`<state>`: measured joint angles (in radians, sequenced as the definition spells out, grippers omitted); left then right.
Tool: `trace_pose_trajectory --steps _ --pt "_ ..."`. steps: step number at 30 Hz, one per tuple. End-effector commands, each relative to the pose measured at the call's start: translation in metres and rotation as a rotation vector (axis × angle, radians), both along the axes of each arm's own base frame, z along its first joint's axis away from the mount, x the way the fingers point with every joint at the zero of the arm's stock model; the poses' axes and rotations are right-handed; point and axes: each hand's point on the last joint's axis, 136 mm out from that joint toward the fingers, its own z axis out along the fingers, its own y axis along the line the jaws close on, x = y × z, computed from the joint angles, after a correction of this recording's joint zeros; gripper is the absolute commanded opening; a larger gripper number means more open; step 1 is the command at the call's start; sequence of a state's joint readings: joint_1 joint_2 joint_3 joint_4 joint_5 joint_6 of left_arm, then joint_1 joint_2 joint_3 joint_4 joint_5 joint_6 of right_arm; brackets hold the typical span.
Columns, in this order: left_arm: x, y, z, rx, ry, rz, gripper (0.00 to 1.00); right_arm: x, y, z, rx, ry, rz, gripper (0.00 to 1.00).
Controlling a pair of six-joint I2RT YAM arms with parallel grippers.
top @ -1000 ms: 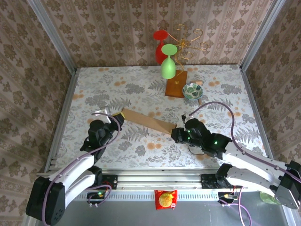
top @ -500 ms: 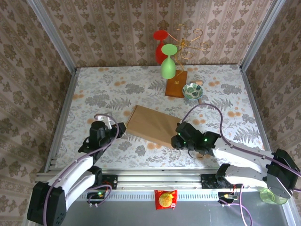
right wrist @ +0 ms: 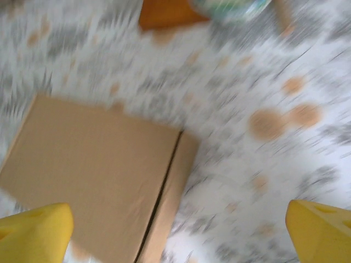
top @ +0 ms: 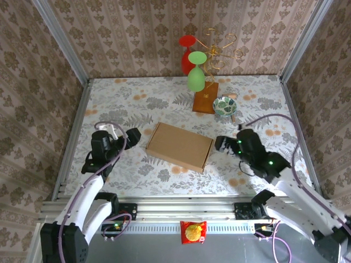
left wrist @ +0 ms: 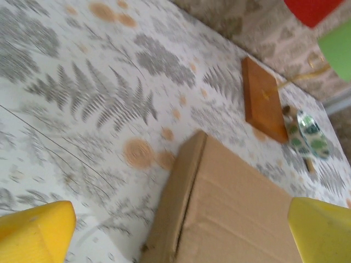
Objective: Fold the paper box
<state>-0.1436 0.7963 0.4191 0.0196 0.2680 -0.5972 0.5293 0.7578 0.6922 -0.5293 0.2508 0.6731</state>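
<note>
- Top view: the paper box [top: 180,146] lies closed and flat about the middle of the tabletop [top: 137,104]. It sits somewhat closer to the near edge than the far one and is turned at a slant to the edges.
- Top view: my left pincer [top: 133,135] sits just off the box's left end and my right pincer [top: 220,143] just off its right end. Neither touches the cardboard.
- Top view: toward the far edge I see a wire stand [top: 205,101] on a square orange-brown base, with a green glass [top: 196,76] and a red glass [top: 187,55] at it. A patterned bowl [top: 225,105] sits just beside the base.
- Left wrist view: the left pincer's yellow fingers [left wrist: 33,230] stand wide apart, clamped on nothing. The box's corner and top panel lie on the tabletop between them, with the stand's base and the bowl beyond.
- Right wrist view: the picture is blurred, but I can make out the right pincer's yellow fingers [right wrist: 321,227] spread wide, holding nothing. The box lies flat under the left finger's side.
</note>
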Motion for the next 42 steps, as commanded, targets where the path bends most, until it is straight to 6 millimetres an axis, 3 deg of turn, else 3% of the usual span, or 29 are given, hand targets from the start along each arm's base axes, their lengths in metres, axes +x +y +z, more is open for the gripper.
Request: trace_pose_trajectory --steps 1,3,6,10,13,15,19,25,27,29,30,32,34,37,42 --pt "0.006 0.037 -0.016 0.117 0.033 0.162 1.00 -0.003 -0.067 0.014 -0.200 -0.129 -0.253 1.00" --pt "0.005 0.071 -0.027 0.179 0.074 0.349 1.00 0.000 -0.091 0.021 -0.273 -0.241 -0.369 1.00" --pt "0.004 0.105 -0.028 0.259 0.045 0.538 1.00 0.018 -0.094 0.013 -0.389 -0.412 -0.338 1.00" --pt "0.027 0.101 -0.008 0.484 -0.154 0.396 1.00 0.036 -0.104 0.001 -0.392 -0.498 -0.339 1.00" --pt "0.041 0.106 -0.001 0.593 -0.147 0.365 1.00 0.056 -0.107 -0.011 -0.417 -0.442 -0.294 1.00" --pt "0.053 0.107 -0.009 0.649 -0.122 0.318 1.00 0.070 -0.105 -0.025 -0.414 -0.418 -0.239 1.00" --pt "0.072 0.108 -0.048 0.738 -0.134 0.248 1.00 0.092 -0.095 -0.046 -0.425 -0.431 -0.140 1.00" --pt "0.095 0.094 -0.042 0.674 -0.277 0.195 1.00 0.119 -0.079 -0.053 -0.421 -0.425 -0.006 1.00" --pt "0.102 0.103 -0.060 0.642 -0.289 0.225 1.00 0.122 -0.083 -0.053 -0.421 -0.431 -0.002 1.00" --pt "0.097 0.101 -0.070 0.643 -0.238 0.202 1.00 0.123 -0.089 -0.057 -0.409 -0.449 -0.016 1.00" --pt "0.099 0.103 -0.065 0.641 -0.251 0.225 1.00 0.122 -0.094 -0.060 -0.402 -0.470 -0.036 1.00" --pt "0.099 0.103 -0.068 0.651 -0.251 0.220 1.00 0.123 -0.099 -0.080 -0.395 -0.467 -0.060 1.00" --pt "0.101 0.105 -0.066 0.668 -0.254 0.236 1.00 0.124 -0.103 -0.075 -0.403 -0.512 -0.099 1.00" --pt "0.102 0.104 -0.067 0.682 -0.245 0.238 1.00 0.134 -0.116 -0.082 -0.415 -0.408 -0.163 1.00" --pt "0.102 0.104 -0.066 0.681 -0.245 0.239 1.00 0.139 -0.118 -0.085 -0.442 -0.356 -0.186 1.00"
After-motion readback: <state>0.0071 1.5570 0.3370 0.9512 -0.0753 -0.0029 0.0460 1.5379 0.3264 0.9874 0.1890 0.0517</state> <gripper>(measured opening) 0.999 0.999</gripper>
